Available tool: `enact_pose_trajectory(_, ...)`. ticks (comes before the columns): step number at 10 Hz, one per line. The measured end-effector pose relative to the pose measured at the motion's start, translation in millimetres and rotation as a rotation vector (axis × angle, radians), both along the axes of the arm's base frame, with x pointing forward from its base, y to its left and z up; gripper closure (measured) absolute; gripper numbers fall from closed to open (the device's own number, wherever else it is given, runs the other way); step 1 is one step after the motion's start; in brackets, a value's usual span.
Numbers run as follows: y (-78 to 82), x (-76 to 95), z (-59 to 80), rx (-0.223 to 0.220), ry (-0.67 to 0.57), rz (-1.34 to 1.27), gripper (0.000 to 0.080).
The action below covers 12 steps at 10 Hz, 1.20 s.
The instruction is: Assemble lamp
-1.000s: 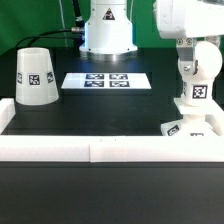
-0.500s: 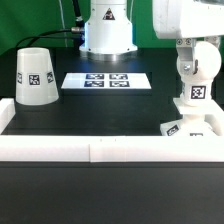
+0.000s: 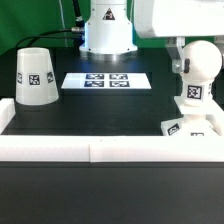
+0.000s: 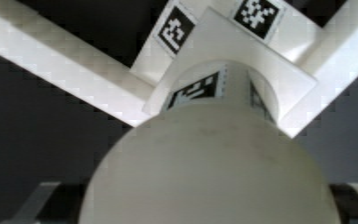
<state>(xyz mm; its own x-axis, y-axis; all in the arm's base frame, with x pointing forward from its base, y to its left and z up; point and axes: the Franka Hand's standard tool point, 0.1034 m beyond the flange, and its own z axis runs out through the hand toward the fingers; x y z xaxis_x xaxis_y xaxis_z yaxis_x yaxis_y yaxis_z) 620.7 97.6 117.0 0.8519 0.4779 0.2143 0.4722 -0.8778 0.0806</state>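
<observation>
Jaws are closed, one on each side of the bulb (image 4: 202, 165) head, gripping it. The bulb stands upright directly beneath them, long axis vertical, round head toward them, stem down on the base (image 3: 188, 127). Bulb-fitting looks still under way. Once done: let go, rise straight clear, then fetch the shade (image 3: 35, 75), far off across the bench (image 3: 100, 115).

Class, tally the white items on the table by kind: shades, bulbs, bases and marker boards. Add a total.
Shade: 1
Bulb: 1
Base: 1
Marker board: 1
Total: 4
</observation>
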Motion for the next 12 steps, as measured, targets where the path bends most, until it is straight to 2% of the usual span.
enact_pose_trajectory(5, -1.4, -1.1, -3.4, 0.124, -0.042, -0.47, 0.022)
enact_pose_trajectory(12, 6.3, -9.3, -8.8, 0.336, 0.043, -1.157, 0.022)
